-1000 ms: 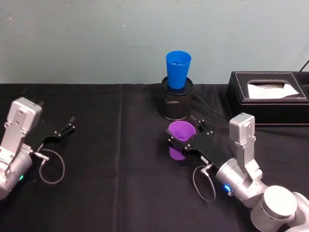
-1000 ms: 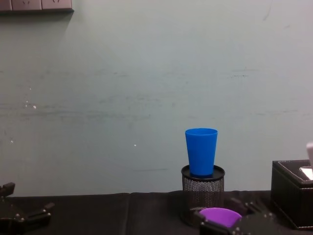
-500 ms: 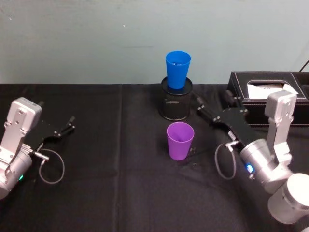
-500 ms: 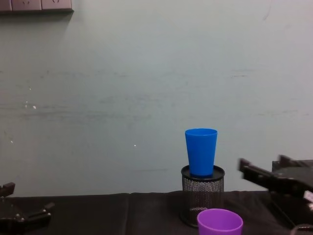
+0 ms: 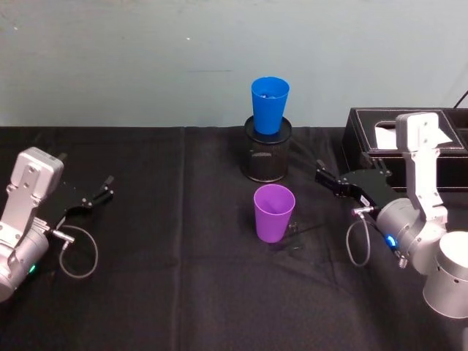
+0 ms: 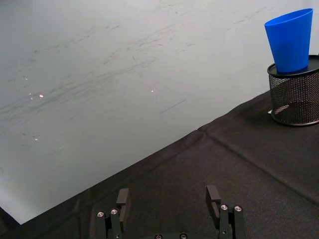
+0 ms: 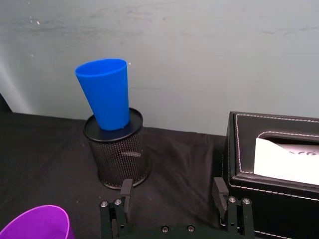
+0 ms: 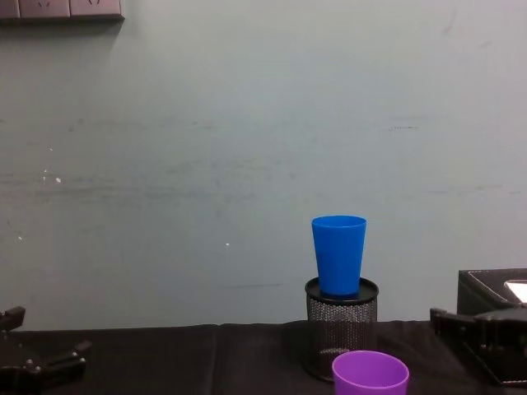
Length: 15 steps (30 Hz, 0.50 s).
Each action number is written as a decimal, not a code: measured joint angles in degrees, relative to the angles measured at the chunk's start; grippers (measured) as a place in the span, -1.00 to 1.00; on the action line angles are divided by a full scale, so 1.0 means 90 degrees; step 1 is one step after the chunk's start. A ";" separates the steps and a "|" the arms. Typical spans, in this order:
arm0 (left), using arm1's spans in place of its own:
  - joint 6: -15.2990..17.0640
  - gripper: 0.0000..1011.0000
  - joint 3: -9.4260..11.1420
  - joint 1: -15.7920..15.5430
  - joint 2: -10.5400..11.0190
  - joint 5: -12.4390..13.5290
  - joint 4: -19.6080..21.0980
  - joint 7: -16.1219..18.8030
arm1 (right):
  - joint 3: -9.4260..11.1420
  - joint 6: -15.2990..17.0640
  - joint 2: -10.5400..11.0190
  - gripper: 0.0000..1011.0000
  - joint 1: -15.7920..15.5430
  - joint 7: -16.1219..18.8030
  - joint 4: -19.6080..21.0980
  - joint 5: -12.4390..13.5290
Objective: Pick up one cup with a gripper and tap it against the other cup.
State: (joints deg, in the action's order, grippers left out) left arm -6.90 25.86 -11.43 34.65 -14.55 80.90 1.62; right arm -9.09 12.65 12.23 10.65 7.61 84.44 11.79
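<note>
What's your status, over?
Right gripper open, beside purple cup, not touching. Left gripper open, parked far left. Blue cup upright on mesh holder. Path clear.

A black-clothed table (image 5: 183, 292) carries the purple cup (image 5: 273, 212) left of the right gripper (image 5: 327, 178), the mesh holder (image 5: 266, 156) beyond, and what looks like a tissue box (image 5: 406, 148) beside that gripper.

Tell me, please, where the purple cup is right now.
The purple cup stands upright on the black cloth, just in front of the mesh holder, left of the right gripper.
</note>
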 joint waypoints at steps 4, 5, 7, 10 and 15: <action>0.0000 0.98 0.0000 0.0001 0.0000 0.0000 0.0000 0.0000 | -0.0003 -0.0078 -0.0065 0.99 0.0069 0.0061 -0.0211 -0.0046; 0.0000 0.98 0.0000 0.0001 0.0000 -0.0001 0.0000 0.0000 | -0.0004 -0.0080 -0.0063 0.99 0.0069 0.0063 -0.0203 -0.0047; 0.0000 0.98 0.0000 0.0000 0.0000 0.0000 0.0000 0.0000 | -0.0004 -0.0079 -0.0060 0.99 0.0069 0.0063 -0.0197 -0.0047; 0.0000 0.98 -0.0001 0.0000 0.0000 0.0000 0.0000 0.0000 | -0.0004 -0.0065 -0.0054 0.99 0.0065 0.0060 -0.0174 -0.0047; 0.0000 0.98 0.0000 0.0000 0.0000 0.0000 0.0000 0.0000 | -0.0004 -0.0045 -0.0048 0.99 0.0057 0.0058 -0.0155 -0.0047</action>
State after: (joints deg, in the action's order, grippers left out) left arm -6.90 25.86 -11.43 34.65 -14.55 80.90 1.62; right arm -9.12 12.24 11.80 11.17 8.13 83.04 11.36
